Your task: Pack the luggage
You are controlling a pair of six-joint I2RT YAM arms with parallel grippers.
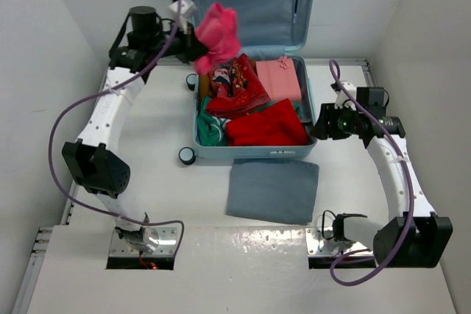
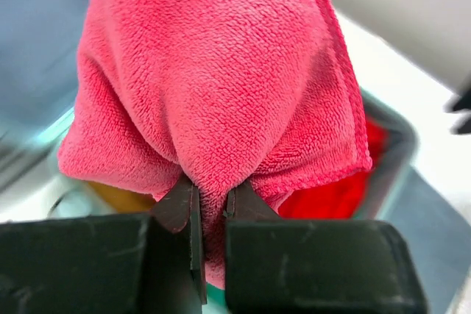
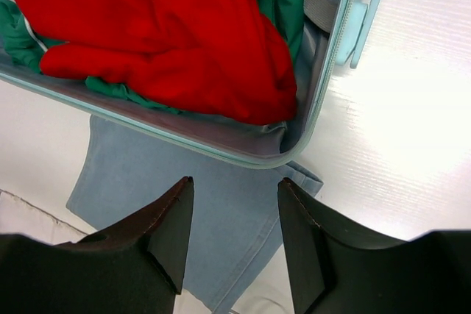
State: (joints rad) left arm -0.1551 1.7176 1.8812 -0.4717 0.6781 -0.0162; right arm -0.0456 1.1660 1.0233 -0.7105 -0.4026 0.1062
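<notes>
The large pale blue hard-shell suitcase lies open at the middle of the table's far edge, with its lid standing up against the back wall and showing a blue-grey zipped lining. Two small black-and-white wheels stick out on its left side.

The lower shell is packed. A bright red garment fills the near right part, and a green garment is bunched along the near left. A dark red patterned fabric lies in the middle, and a folded pale pink piece sits in the far right corner.

Above the shell's far left corner, the left gripper holds a pink fleece cloth in the air, its jaws pinching a fold of it so the cloth bulges out beyond the fingers.

The right gripper hovers off the suitcase's near right corner with its jaws spread apart and nothing between them.

A folded grey-blue cloth lies flat on the white table, just beside the suitcase's near wall and towards the near edge.
</notes>
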